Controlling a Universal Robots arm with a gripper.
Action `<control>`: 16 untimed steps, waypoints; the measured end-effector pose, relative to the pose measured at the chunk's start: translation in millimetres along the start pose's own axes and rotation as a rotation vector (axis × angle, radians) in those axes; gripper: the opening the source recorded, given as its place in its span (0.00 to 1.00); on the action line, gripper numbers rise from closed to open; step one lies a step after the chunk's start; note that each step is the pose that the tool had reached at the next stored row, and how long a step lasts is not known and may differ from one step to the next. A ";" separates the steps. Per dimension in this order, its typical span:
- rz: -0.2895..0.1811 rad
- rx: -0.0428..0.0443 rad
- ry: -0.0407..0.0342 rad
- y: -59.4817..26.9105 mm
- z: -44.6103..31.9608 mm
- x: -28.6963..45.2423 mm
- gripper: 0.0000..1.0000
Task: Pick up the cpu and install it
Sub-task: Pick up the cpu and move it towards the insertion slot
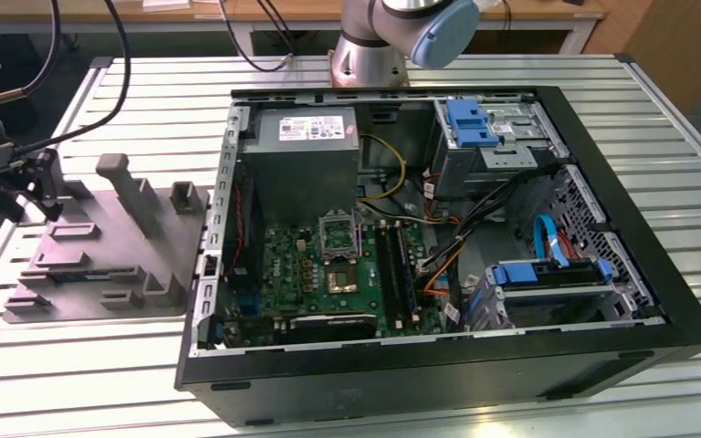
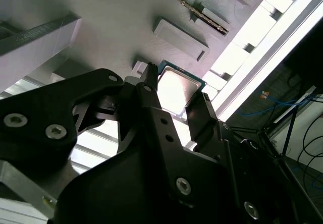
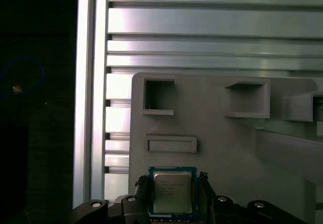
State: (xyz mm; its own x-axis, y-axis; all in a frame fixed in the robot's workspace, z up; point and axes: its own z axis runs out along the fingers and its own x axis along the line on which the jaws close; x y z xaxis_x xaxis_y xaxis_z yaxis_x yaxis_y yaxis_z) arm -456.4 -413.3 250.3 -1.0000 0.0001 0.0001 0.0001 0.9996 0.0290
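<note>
The black two-fingered gripper is clamped on the cpu, a small flat square chip with a silvery metal top and a blue rim. In both wrist views its dark fingers lie against two opposite edges of the chip. The chip is lifted, not resting in its seat.

The cpu is over the grey moulded plastic plate, just inside the plate edge that runs along the table's edge. Farther along that plate are a shallow rectangular recess and two square pockets. In the exterior view, the gripper hangs over the corner region of the plate nearest the table's edge on the exterior view's left.

The plate lies on a slatted aluminium table. Just beside it, toward the exterior view's right, an open black computer case lies on its side. A green motherboard sits inside, carrying a rectangular metal-framed socket with a dark centre. Beyond the board is a large grey metal box with a white label. At the table's far edge stands the arm's grey base.
</note>
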 end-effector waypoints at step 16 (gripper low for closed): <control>0.000 0.0002 -0.0002 0.3 -8.7 0.0 0.47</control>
State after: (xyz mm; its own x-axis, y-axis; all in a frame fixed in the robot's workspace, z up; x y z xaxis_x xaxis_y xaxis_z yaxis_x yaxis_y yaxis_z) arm -456.4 -413.3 259.0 -1.0000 0.0001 -0.0001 0.0001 0.9996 0.0288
